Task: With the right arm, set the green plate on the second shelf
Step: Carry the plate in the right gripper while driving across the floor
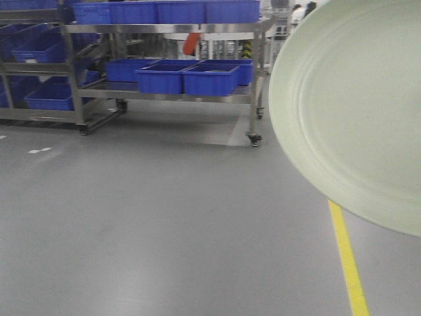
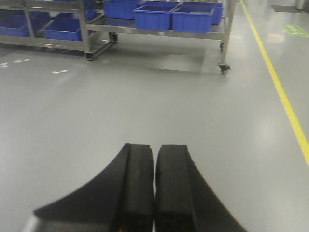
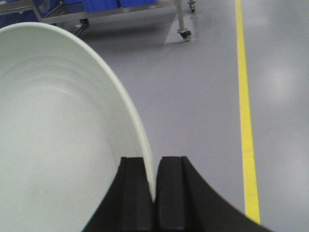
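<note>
Both grippers were closed: right gripper (image 3: 154, 193) pinched the green plate (image 3: 53, 135) by its rim, on edge in the air, well apart from the shelf cart (image 1: 164, 96), prob. for carrying, while left gripper (image 2: 154, 188) clamped nothing.

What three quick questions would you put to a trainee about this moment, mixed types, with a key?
1. True or false: the left fingers are holding something.
2. The right fingers grip the green plate at: A) its rim, B) its centre, C) nowhere, they are clear of it.
3. Fill in: the floor line to the right of the wheeled rack is ____.
Key: 1 false; 2 A; 3 yellow.
</note>
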### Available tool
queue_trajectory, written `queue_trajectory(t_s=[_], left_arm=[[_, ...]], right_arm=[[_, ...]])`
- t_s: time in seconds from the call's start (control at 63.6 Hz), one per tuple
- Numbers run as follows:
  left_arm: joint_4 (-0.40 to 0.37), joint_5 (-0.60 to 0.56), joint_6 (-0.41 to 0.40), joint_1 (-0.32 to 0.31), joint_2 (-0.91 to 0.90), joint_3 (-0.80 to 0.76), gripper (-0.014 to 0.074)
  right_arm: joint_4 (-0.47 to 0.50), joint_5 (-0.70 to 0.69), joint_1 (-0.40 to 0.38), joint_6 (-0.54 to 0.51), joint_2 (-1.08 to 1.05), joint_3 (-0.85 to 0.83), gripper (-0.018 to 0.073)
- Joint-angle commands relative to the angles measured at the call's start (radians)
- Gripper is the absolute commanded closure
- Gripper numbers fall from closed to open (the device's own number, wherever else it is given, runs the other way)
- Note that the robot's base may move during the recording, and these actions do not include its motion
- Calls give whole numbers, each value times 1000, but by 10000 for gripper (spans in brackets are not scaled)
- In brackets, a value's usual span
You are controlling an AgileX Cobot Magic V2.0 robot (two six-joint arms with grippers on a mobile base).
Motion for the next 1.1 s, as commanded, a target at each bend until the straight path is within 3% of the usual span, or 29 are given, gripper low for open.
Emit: queue_trajectory(t_s=[0.0, 1.084], left_arm=[[-2, -88, -6, -8, -23, 40, 472], [-2, -88, -6, -8, -23, 40, 472]], right_arm=[[5, -108, -6, 2, -1, -34, 503], [0, -107, -6, 2, -1, -34, 503]])
